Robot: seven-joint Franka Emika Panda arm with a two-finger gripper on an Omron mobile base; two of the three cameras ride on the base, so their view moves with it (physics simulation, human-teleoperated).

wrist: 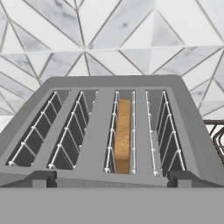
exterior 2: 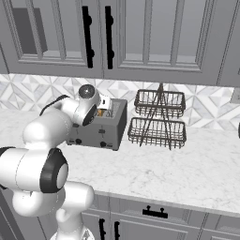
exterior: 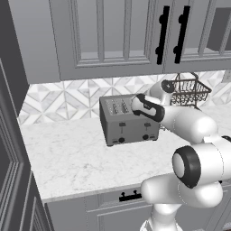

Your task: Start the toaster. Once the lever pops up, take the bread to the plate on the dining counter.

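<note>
The toaster (exterior: 128, 119) stands on the marble counter (exterior: 76, 158) close to the patterned tile wall (exterior: 58, 99), below the grey wall cupboards (exterior: 113, 36) with their black handles. Its front face carries two black knobs and two small levers, facing out toward the room. Just to one side of it, in the right base view, stands a two-tier wire basket rack (exterior 2: 158, 119), near the toaster but not touching it.

The white arm reaches over from the front, and its hand (wrist: 112, 177) hangs just above the front edge of the toaster, looking down over the slots. The two dark fingertips (wrist: 41, 178) sit far apart, one at each lower corner of the hand view, with nothing between them, so the hand is wide open and grips nothing.

The bread (wrist: 123, 135) sits upright on its edge in the third slot counting from the left in the hand view, between the slot's wire guides. Its tan top edge lies at about the level of the slot opening. The other three slots show bare wire guides. A sliver of tan bread (exterior 2: 100, 112) also peeks out beside the arm's wrist in the right base view.
</note>
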